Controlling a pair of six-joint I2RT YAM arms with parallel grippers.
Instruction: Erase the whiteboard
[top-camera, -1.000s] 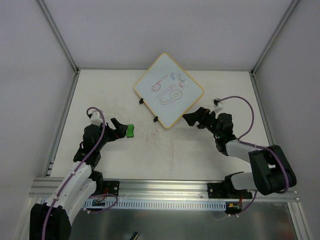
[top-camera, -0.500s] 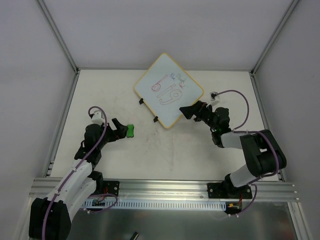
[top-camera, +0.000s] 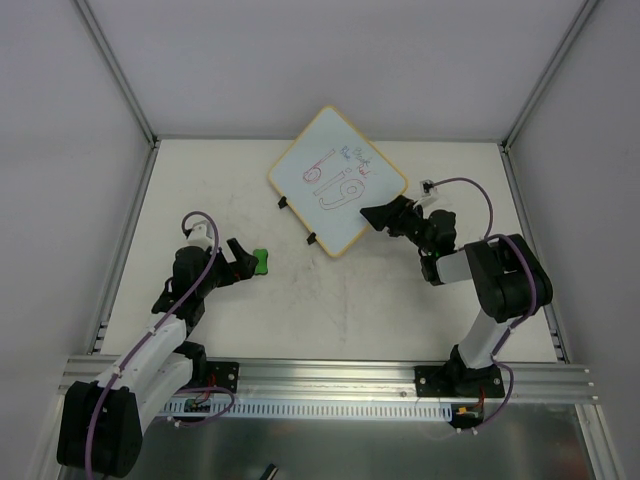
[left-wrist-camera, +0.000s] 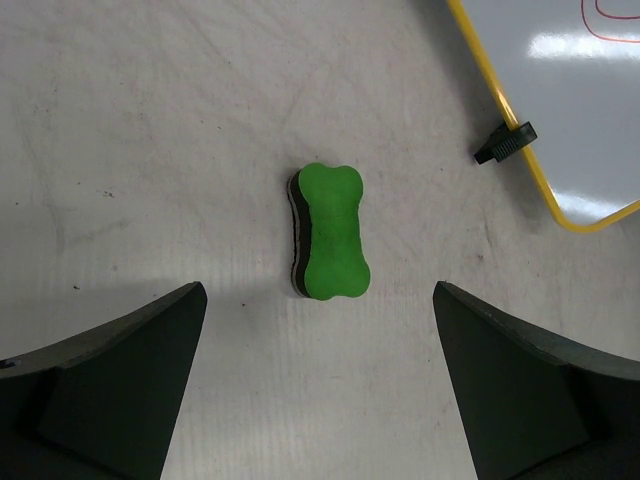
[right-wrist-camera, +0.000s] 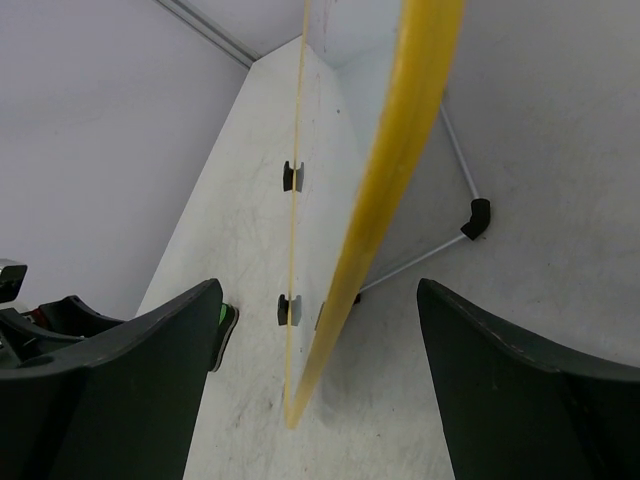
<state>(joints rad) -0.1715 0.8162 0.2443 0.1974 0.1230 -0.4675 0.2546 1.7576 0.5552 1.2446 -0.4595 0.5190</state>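
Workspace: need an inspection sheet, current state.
Surface: off-white table, faint scuffs.
Job's things: square white whiteboard with yellow frame, red and blue scribbles unerased; green bone-shaped eraser lying free.
Clutter: nothing seen.
End effectors: left end effector open, astride the eraser, not touching; right end effector open, jaws straddling the whiteboard's edge.
Cables: purple cables looped along both arms.
Surroundings: white enclosure walls, aluminium frame.
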